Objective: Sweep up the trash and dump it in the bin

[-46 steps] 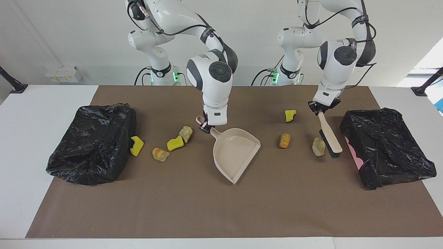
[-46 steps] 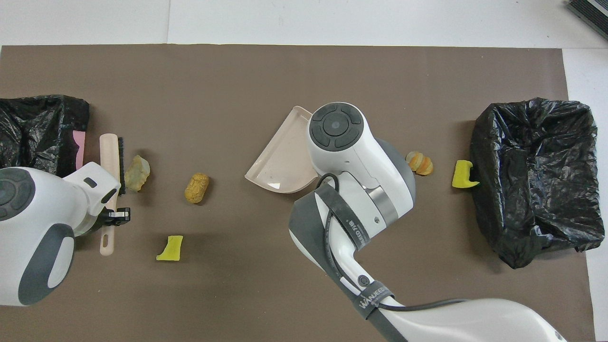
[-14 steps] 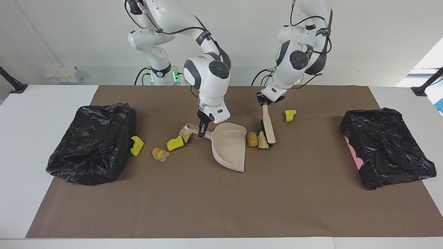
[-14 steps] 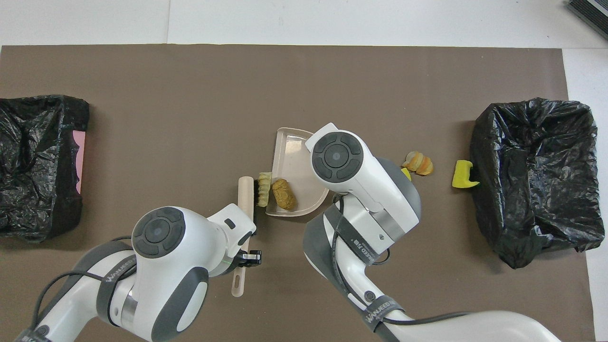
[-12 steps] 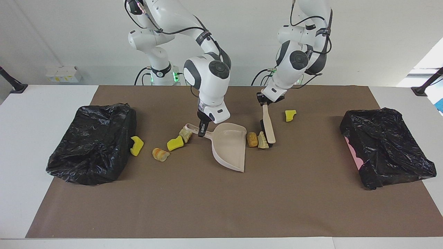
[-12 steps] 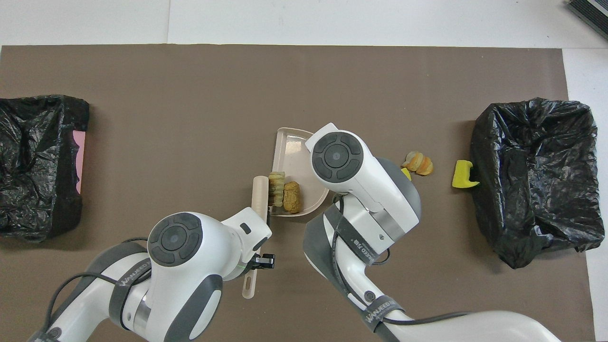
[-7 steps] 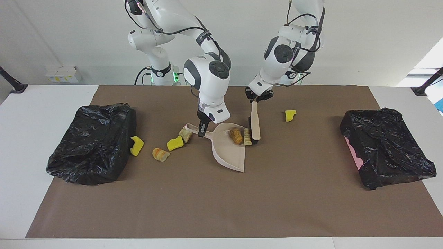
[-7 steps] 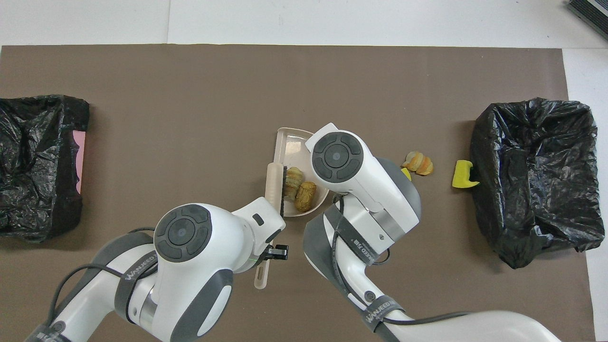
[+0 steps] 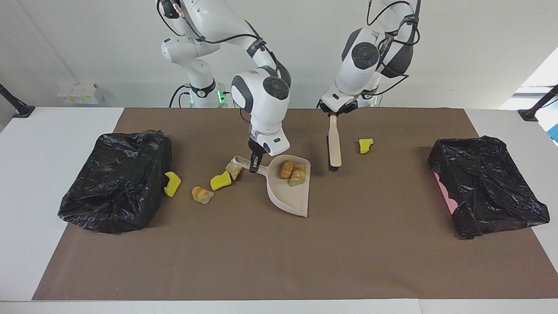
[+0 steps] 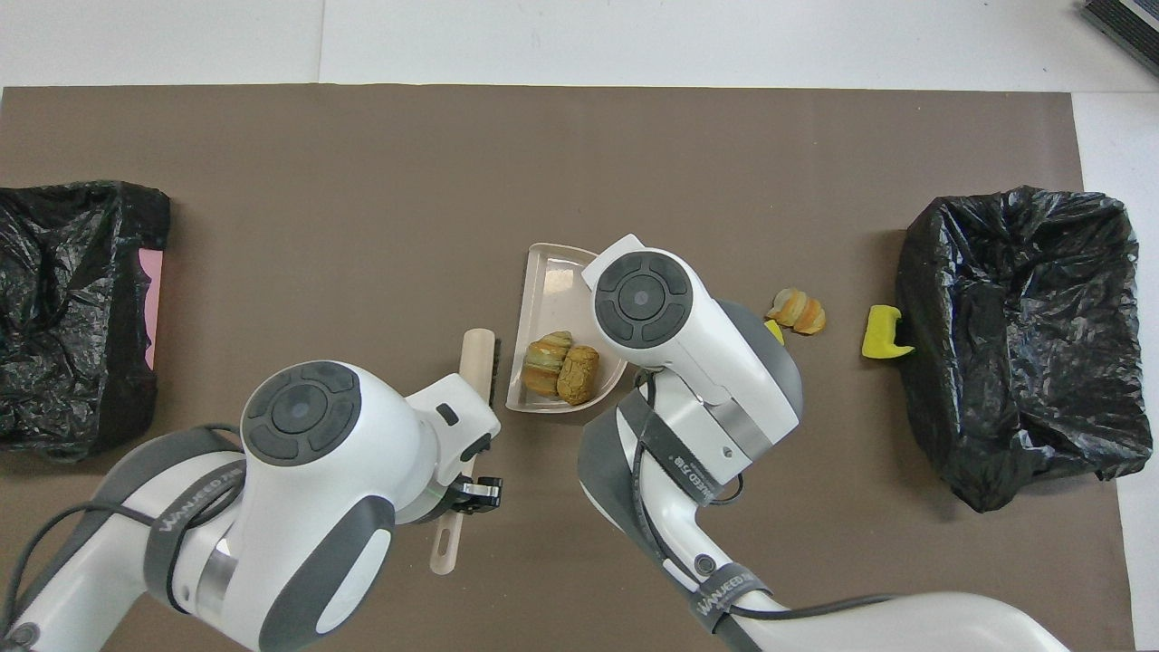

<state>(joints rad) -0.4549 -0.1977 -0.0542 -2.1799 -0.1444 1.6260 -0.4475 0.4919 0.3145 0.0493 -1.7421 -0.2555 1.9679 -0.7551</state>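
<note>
Your right gripper [image 9: 253,167] pinched the dustpan [image 9: 291,192] handle; two crusty lumps [image 9: 293,172] lay inside the pan. Your left gripper [image 9: 333,114] clamped the brush [image 9: 334,146], raised beside the pan. Five trash pieces [image 9: 202,194] lay on the mat [image 9: 279,261].

A white desk [image 9: 52,144] carries a broad brown mat [image 9: 279,253]. A plain pale wall [image 9: 87,43] rises at the robots' end, with a small white box [image 9: 78,93], perhaps cardboard, at its foot. Daylight brightens the corner toward the left arm's end, apparently from a window [image 9: 540,74].
</note>
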